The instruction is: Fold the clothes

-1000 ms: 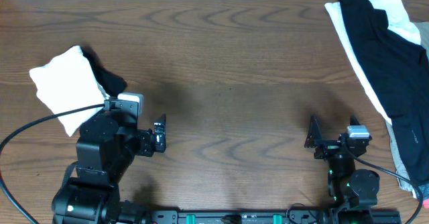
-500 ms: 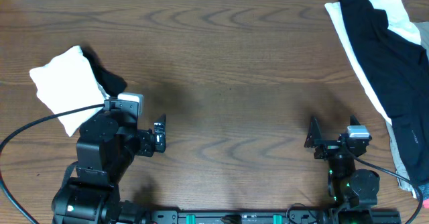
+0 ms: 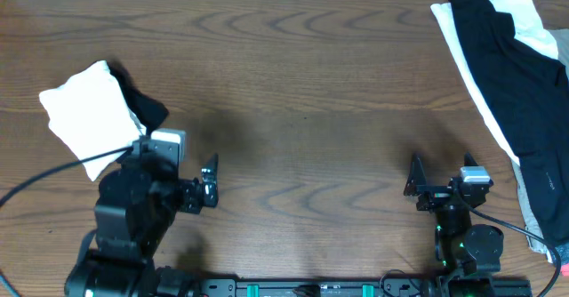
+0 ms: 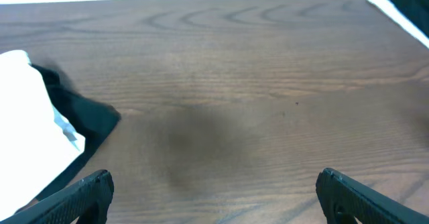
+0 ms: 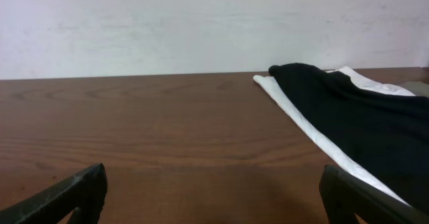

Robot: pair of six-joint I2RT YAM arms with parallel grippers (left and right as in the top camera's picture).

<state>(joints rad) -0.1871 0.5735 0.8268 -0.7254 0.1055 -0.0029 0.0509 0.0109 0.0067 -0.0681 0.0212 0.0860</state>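
In the last second only the left arm (image 3: 133, 208) has shifted a little toward the near edge of the brown wooden table (image 3: 302, 75). The right gripper (image 3: 415, 177) has not moved, and no garment has moved either. Both grippers have their fingers spread wide with nothing between them. The left gripper (image 3: 210, 181) hovers over bare wood at the near left of the table, the right one at the near right.

The folded white cotton bundle (image 3: 84, 119) lies at the left side of the table, with a piece of black cloth (image 3: 149, 108) touching it at its side. To me it looks finished. The loose heap of black and white garments (image 3: 511, 84) lies at the far right corner of the table and is not folded yet. I judge the small move of the left arm to be a pull back toward the near edge, so you should not expect a reach to that heap now, which is well apart from both grippers.
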